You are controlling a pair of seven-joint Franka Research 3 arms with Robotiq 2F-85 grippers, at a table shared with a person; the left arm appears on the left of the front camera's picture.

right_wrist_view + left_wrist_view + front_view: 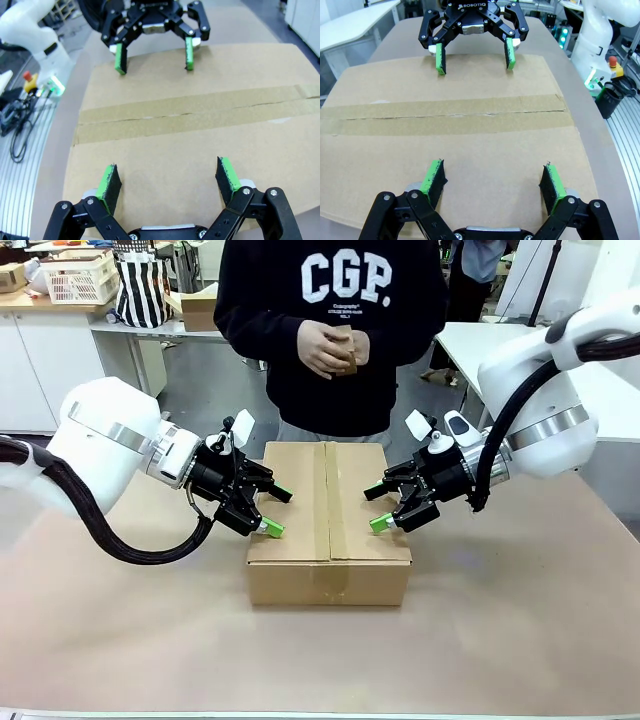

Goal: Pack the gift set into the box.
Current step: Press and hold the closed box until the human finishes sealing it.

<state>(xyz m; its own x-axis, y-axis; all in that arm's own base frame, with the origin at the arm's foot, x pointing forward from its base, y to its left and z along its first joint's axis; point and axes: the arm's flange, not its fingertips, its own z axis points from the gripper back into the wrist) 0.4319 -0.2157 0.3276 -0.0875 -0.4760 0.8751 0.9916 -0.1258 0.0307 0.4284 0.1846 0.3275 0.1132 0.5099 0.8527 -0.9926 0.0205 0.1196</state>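
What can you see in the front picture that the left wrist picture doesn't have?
The front view alone has the person holding a small brown thing in both hands, and the box's front wall. The left wrist view, unlike the front view, has a red button beside the table. Both have the closed box with tape along its seam, the open left gripper and the open right gripper.

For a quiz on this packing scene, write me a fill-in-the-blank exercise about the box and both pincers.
1. The flaps of the box are ____ and taped along the seam.
2. The left pincer and the right pincer are both ____, holding nothing.
3. The two pincers hang at opposite ____ of the box.
4. The person's hands hold a small ____ object.

Missing words: closed; open; sides; brown
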